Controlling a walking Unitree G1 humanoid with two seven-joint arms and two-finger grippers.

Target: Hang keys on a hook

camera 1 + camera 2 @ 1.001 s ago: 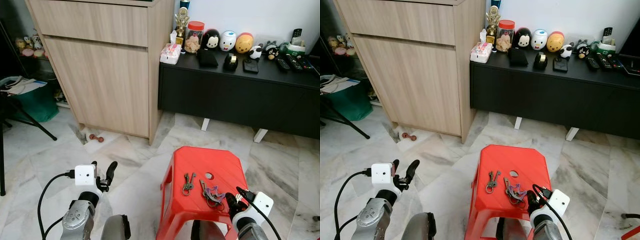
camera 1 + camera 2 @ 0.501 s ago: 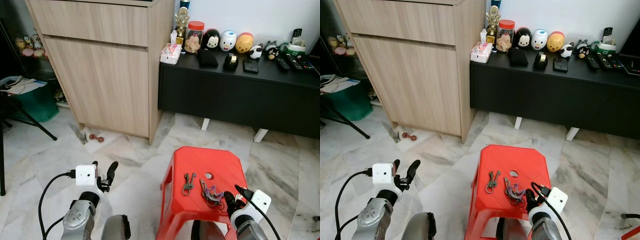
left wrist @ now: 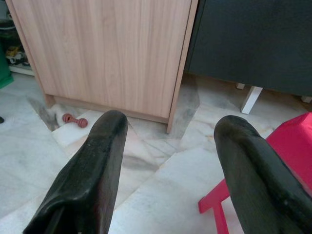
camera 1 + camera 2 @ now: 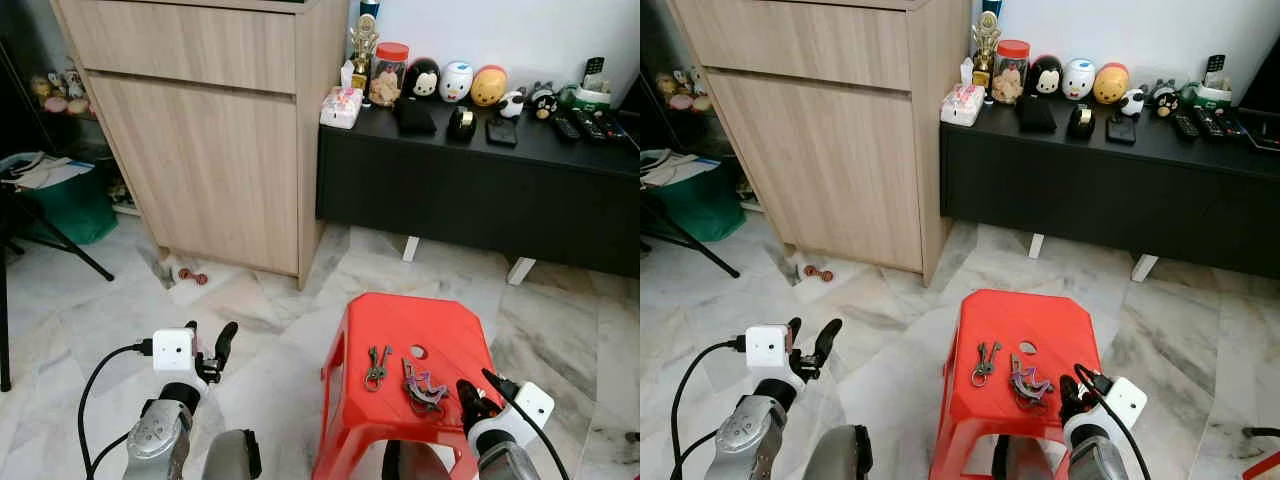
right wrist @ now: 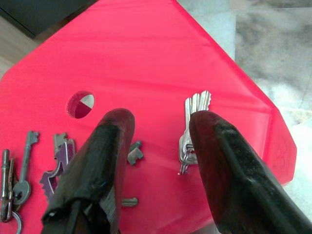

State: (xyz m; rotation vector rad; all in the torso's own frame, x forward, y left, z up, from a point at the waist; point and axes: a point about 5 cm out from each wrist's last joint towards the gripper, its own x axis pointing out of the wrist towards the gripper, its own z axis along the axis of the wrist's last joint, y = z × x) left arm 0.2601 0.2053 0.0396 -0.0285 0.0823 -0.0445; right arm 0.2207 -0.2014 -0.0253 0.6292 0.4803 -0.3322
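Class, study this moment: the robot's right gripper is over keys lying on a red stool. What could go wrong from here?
1. Several key bunches lie close together near the stool's edge, so the open right gripper might push one off or snag two at once.
2. The keys lie flat on the plastic, so the fingers may slide over them.
3. No hook is visible, so the robot must still find one while carrying the keys.

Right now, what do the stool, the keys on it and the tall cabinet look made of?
Stool: looks like moulded plastic, glossy red, one piece with a round hole in the seat.
Keys: metal, silvery with dull glints; one bunch has a purple piece, material unclear.
Cabinet: light wood-grain panels, matte; likely laminate or veneer, can't tell which.
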